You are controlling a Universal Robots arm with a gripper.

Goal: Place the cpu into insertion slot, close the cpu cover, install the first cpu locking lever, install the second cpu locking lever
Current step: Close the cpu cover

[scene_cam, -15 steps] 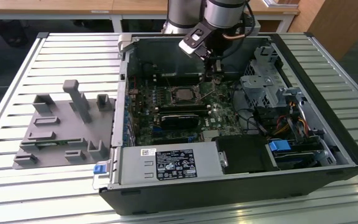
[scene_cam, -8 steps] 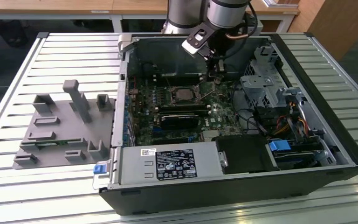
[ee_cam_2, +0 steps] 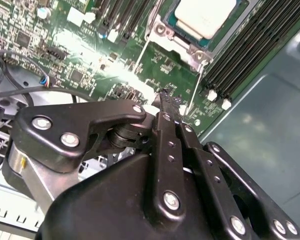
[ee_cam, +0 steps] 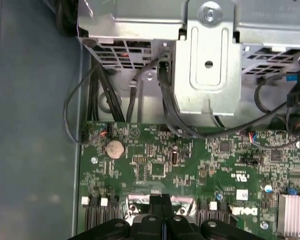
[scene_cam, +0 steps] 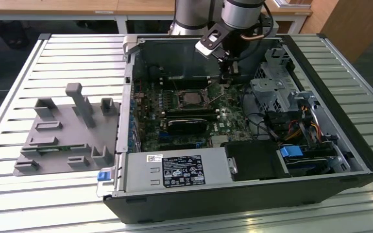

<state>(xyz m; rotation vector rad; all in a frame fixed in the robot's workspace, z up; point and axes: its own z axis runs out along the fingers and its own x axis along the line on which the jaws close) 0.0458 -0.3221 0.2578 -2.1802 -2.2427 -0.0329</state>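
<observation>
The cpu [ee_cam_2: 206,15], a pale square chip, lies in the insertion slot [scene_cam: 190,97] on the green board. The silvery cpu cover [ee_cam_2: 165,31] frames the chip and looks laid down over it. Two thin wire levers run out from the socket's corners, one [ee_cam_2: 192,90] toward my fingertips and the other [ee_cam_2: 141,59] farther off. My gripper [ee_cam_2: 163,95] is shut with nothing seen between its black fingers. Its tip hovers just off the socket's edge, close to the nearer lever's end. In the exterior view the gripper [scene_cam: 228,75] hangs at the socket's right. The shut gripper [ee_cam: 162,201] points at the board.
Long black memory slots [ee_cam_2: 250,50] flank the socket. A black fan card [scene_cam: 186,124] lies below it, and the power supply [scene_cam: 173,170] fills the case front. The drive cage [scene_cam: 271,92] and cables [ee_cam: 80,100] crowd one side. A grey fixture [scene_cam: 63,131] stands outside the case.
</observation>
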